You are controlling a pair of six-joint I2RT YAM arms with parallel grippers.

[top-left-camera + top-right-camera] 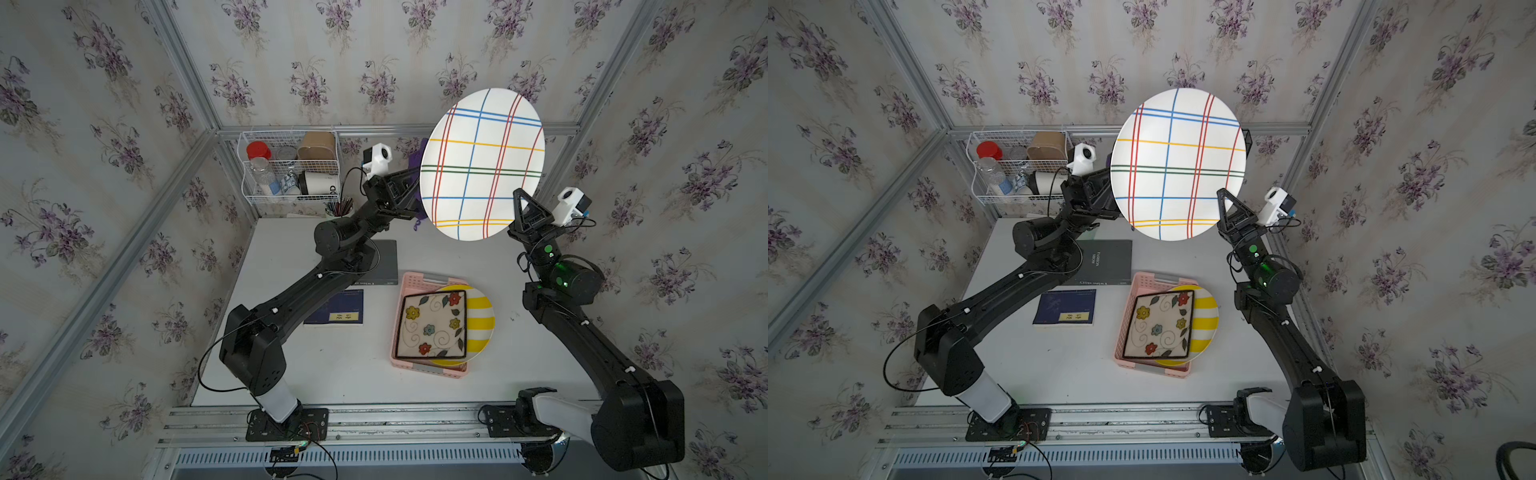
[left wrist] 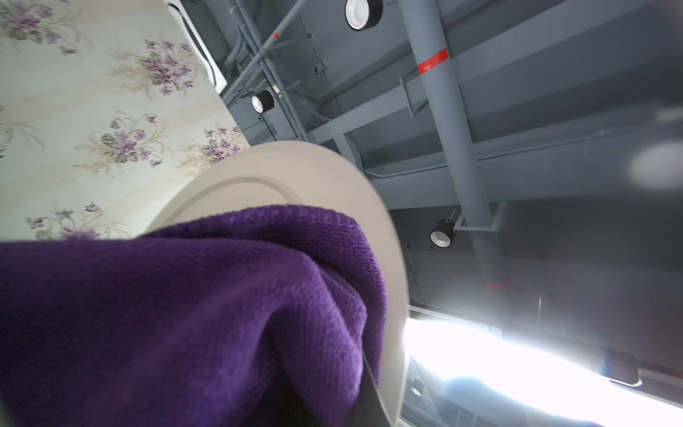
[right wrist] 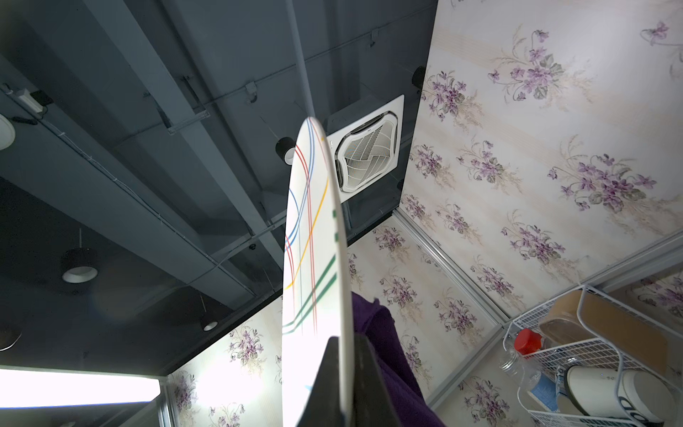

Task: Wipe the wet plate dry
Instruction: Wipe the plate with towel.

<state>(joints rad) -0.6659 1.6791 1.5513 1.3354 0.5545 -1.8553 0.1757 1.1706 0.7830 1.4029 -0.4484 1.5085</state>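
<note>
Your right gripper (image 3: 347,380) pinches the lower rim of the plaid plate (image 1: 482,164), holding it on edge in the air above the table's (image 1: 332,365) far right corner, its striped face toward the top cameras. Your left gripper (image 1: 413,185), clamped on the purple cloth (image 2: 184,314), holds it against the plate's plain back. Below, right of the table's middle, a pink tray (image 1: 419,277) carries a flowered square plate (image 1: 432,326) over a yellow-striped plate (image 1: 480,320).
</note>
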